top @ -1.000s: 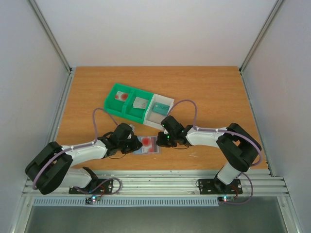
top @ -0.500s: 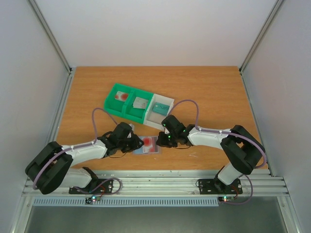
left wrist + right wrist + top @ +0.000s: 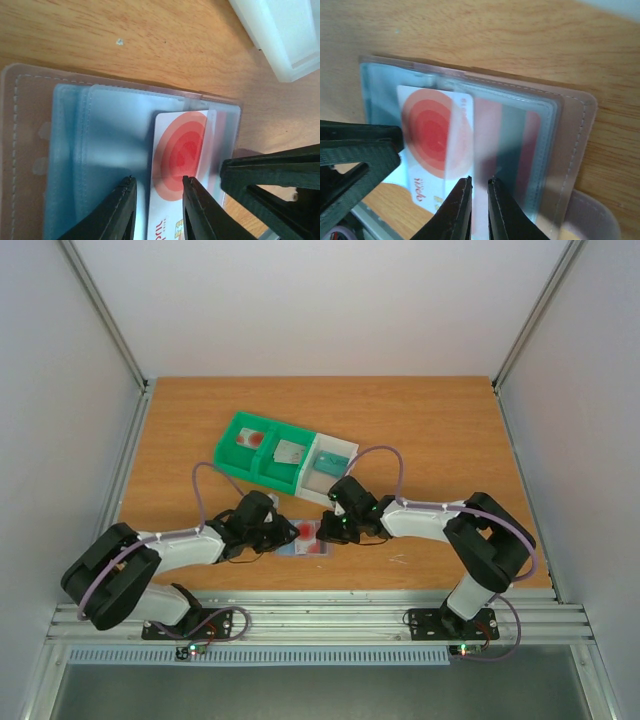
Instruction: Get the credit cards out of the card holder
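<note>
Two arms are reaching inward from the near edge of the table (image 3: 440, 430) and meeting over the card holder (image 3: 90, 130). The holder is lying open and flat on the wood, a little in from that edge and between the two grippers.

The left gripper (image 3: 157, 185) is hovering at the holder's left side with its fingers parted. They are clasping nothing, and the face of the white card (image 3: 180, 150), printed with red rings, is showing in the gap between them. This card is sitting partly out of its clear pocket, with one end under the frosted plastic and the rest bare.

The right gripper (image 3: 477, 182) is coming in from the opposite side, its fingers drawn almost together with only a slit between them. Its tips are over the holder's sleeves, but the views do not show whether they are pinching the plastic. Just beyond those tips, the striped card (image 3: 512, 140) is lying fully inside its pocket, beside the white card.

Farther back, just behind the holder, the green-and-white tray (image 3: 255, 472) is sitting at an angle. It is holding a red-spotted card (image 3: 251, 438) in its left compartment and a grey card (image 3: 289, 451) in the middle one.
</note>
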Robot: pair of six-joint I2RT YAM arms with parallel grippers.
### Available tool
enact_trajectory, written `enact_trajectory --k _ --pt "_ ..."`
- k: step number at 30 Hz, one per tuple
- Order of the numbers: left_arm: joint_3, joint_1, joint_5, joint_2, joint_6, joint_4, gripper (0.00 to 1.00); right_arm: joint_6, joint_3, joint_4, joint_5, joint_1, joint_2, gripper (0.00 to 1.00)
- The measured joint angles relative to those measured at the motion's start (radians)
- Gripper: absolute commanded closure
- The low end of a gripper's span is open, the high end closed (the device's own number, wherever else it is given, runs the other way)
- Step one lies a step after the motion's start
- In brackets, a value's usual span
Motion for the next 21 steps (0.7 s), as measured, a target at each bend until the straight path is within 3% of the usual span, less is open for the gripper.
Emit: enact_trajectory --k 7,14,21 --pt "-0.005 0.001 0.017 0.03 -0.024 0.067 0.74 0.002 -0.004 0.027 -0.003 0.0 0.031 0.93" --pt "-0.04 0.002 0.023 0.031 -0.054 0.131 0.89 0.002 -0.025 0.069 -0.003 0.0 0.031 0.93" --pt "-0.045 0.002 0.031 0.044 -0.071 0.159 0.92 0.003 -0.043 0.103 -0.005 0.0 0.028 0.93"
